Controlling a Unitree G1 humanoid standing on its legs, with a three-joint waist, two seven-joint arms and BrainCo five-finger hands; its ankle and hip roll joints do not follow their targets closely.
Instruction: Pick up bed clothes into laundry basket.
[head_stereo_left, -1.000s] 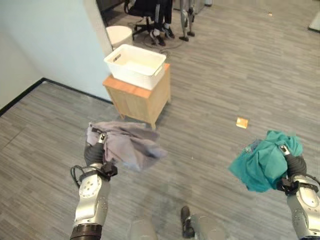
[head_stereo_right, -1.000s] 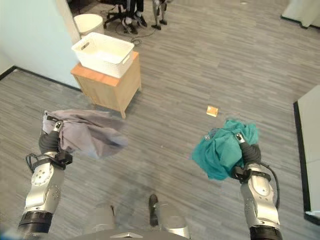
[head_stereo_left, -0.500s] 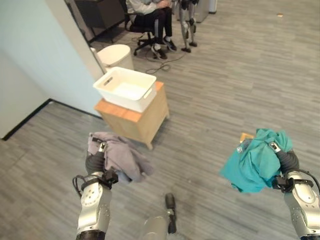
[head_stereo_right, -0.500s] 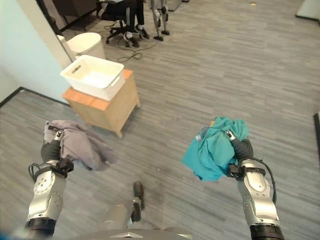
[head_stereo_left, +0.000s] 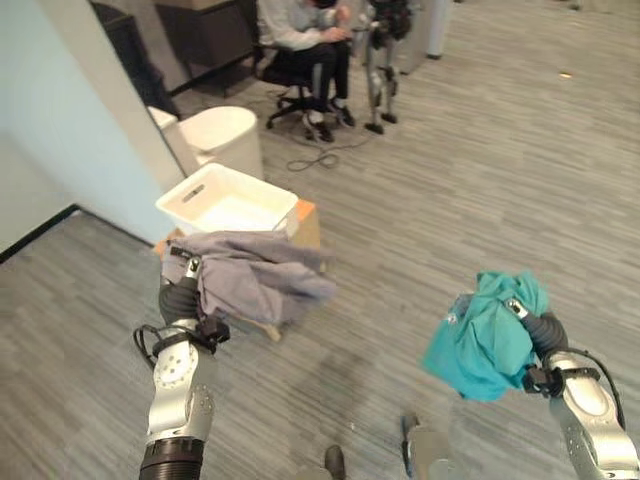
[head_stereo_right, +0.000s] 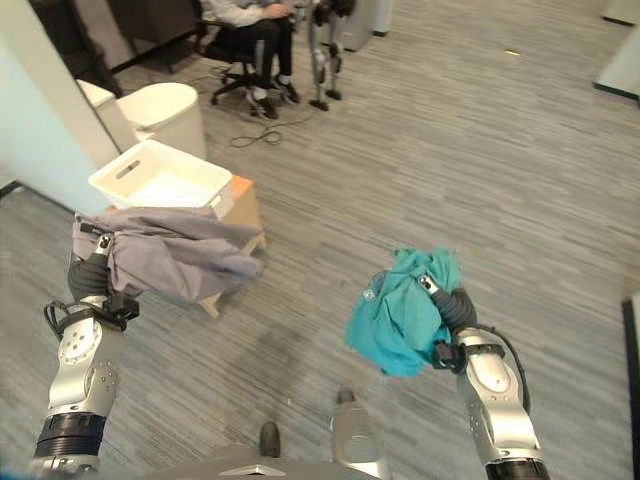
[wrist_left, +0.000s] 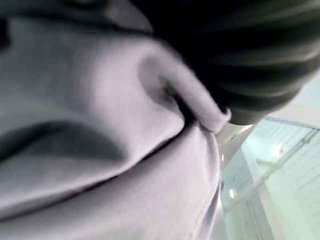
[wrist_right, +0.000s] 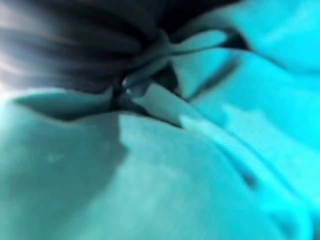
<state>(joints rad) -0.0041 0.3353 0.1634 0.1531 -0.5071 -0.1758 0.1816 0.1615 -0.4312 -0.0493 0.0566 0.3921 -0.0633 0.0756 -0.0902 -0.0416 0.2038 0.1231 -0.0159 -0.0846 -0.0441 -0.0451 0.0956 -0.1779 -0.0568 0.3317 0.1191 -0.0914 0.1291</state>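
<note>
A grey garment (head_stereo_left: 255, 280) hangs in the air from my left hand (head_stereo_left: 183, 300), which is shut on it; the cloth drapes in front of the wooden cabinet (head_stereo_left: 305, 222). On that cabinet stands the white laundry basket (head_stereo_left: 225, 203), with nothing in it, just beyond the grey cloth. A bunched teal garment (head_stereo_left: 480, 340) is held up at the lower right by my right hand (head_stereo_left: 545, 335), shut on it. In both wrist views the cloth (wrist_left: 125, 150) (wrist_right: 175, 175) wraps the hand and hides the fingers.
A white toilet (head_stereo_left: 222, 135) stands behind the basket beside a pale partition wall (head_stereo_left: 60, 120). A person sits on an office chair (head_stereo_left: 300, 30) at the back, with a cable on the floor nearby. Grey plank floor (head_stereo_left: 480, 170) spreads to the right.
The whole view has shifted as the camera moved towards the basket, which now lies just past my left hand. The grey garment has swung out in front of the cabinet. Both hands keep their hold.
</note>
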